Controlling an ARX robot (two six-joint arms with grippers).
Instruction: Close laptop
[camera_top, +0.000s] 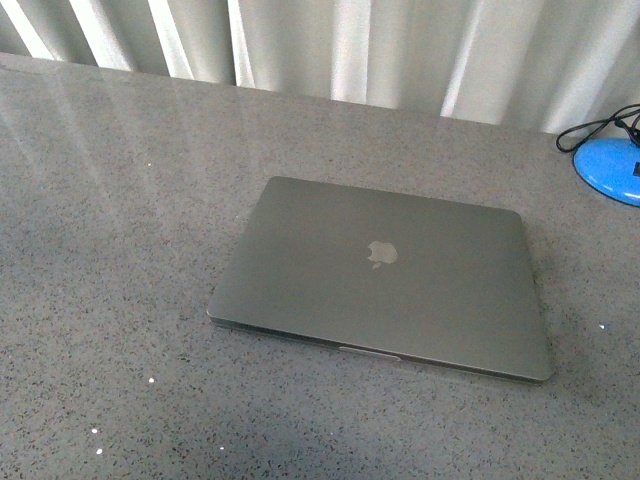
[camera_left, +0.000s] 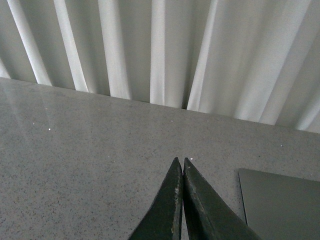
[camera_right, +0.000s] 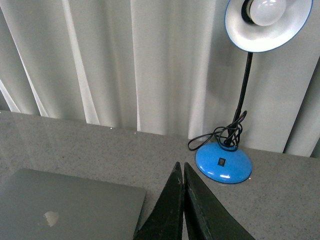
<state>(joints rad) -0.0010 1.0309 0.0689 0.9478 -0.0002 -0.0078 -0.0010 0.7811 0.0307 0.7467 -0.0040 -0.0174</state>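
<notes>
Since the laptop (camera_top: 385, 280) lies shut, flat on the worktop (camera_top: 110, 300), I judge closing done; both claws, left (camera_left: 181, 162) and right (camera_right: 181, 166), are pressed together beside it; next I'd simply retreat.

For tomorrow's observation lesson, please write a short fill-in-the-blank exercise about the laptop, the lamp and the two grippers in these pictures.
1. The laptop lies flat on the grey table with its lid fully ____.
2. The desk lamp has a round base coloured ____.
3. The fingers of the left gripper are pressed ____, holding nothing.
4. The logo on the lid has the shape of an ____.

Missing words: closed; blue; together; apple
</notes>
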